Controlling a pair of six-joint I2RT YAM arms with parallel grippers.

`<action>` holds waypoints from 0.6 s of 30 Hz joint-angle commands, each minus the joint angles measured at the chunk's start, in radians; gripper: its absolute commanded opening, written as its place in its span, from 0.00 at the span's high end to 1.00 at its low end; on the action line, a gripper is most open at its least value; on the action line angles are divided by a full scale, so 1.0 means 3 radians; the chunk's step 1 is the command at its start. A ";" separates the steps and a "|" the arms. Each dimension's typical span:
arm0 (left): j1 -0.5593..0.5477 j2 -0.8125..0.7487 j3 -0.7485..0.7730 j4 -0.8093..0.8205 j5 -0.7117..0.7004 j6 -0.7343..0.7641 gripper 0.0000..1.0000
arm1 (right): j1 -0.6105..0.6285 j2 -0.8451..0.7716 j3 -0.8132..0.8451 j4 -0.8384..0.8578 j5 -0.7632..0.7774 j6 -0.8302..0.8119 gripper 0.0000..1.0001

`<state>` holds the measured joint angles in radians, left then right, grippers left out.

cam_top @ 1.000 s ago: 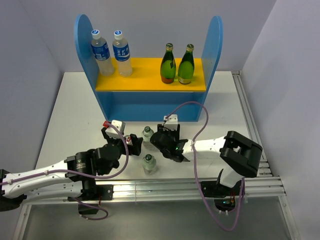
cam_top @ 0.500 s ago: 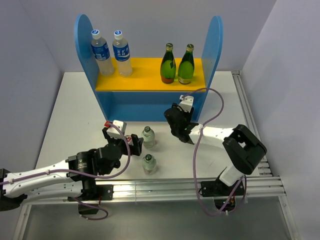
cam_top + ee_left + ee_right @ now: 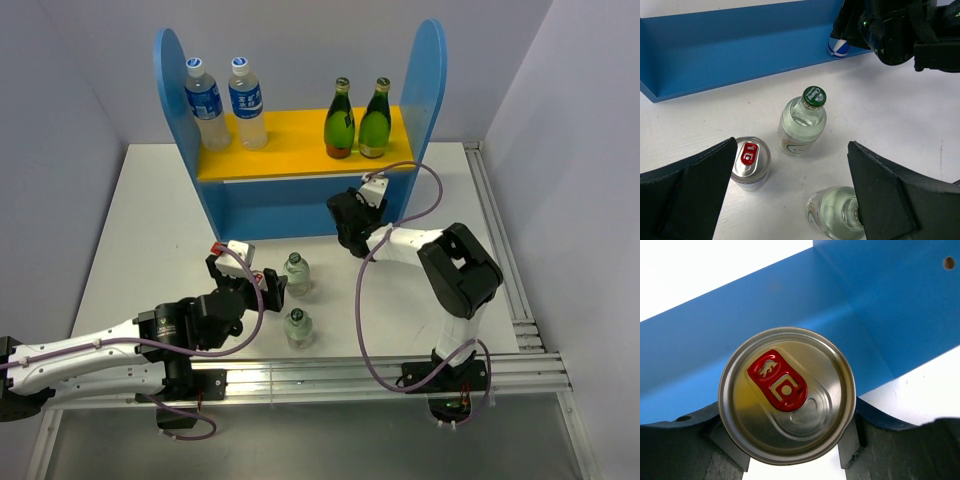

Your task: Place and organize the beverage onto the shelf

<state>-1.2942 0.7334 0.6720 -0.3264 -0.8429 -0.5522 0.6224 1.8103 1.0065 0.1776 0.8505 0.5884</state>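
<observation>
The shelf (image 3: 430, 80) is blue with a yellow upper board (image 3: 290, 150). On the board stand two water bottles (image 3: 205, 105) and two green bottles (image 3: 357, 122). My right gripper (image 3: 350, 222) is shut on a silver can with a red tab (image 3: 786, 392), held at the right end of the shelf's lower tier (image 3: 890, 315). My left gripper (image 3: 795, 200) is open and empty, above a second red-tab can (image 3: 751, 162), a clear green-capped bottle (image 3: 805, 117) and another clear bottle (image 3: 837, 212) on the table. The shelf's base also shows in the left wrist view (image 3: 730, 45).
In the top view the loose can (image 3: 263, 283) and the two clear bottles (image 3: 295, 272) (image 3: 296, 327) stand close together on the white table between the arms. Metal rails run along the near edge (image 3: 350, 375) and the right edge (image 3: 500, 230).
My right gripper has carried its can from beside the bottles back to the shelf's lower tier. The left arm has barely moved.
</observation>
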 commanded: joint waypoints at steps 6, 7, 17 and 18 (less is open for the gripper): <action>0.0019 0.0010 0.0020 0.0034 -0.0008 -0.0005 0.01 | -0.0111 0.0102 0.0280 -0.0147 0.0085 0.0099 0.07; 0.0024 0.0015 0.0020 0.0035 -0.0013 -0.0005 0.01 | -0.0116 0.0107 0.0296 -0.0177 0.0095 0.0104 0.00; 0.0024 0.0015 0.0046 0.0014 -0.0013 -0.0016 0.01 | -0.0106 -0.0164 0.0061 0.0077 -0.0150 -0.0059 0.00; 0.0024 0.0025 0.0061 0.0019 -0.0018 -0.0015 0.01 | -0.0096 -0.0240 0.0000 0.0123 -0.0262 -0.0110 0.00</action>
<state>-1.2926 0.7376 0.6720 -0.3264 -0.8429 -0.5537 0.6098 1.8172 1.0275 0.1493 0.8406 0.6041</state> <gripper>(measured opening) 0.994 0.997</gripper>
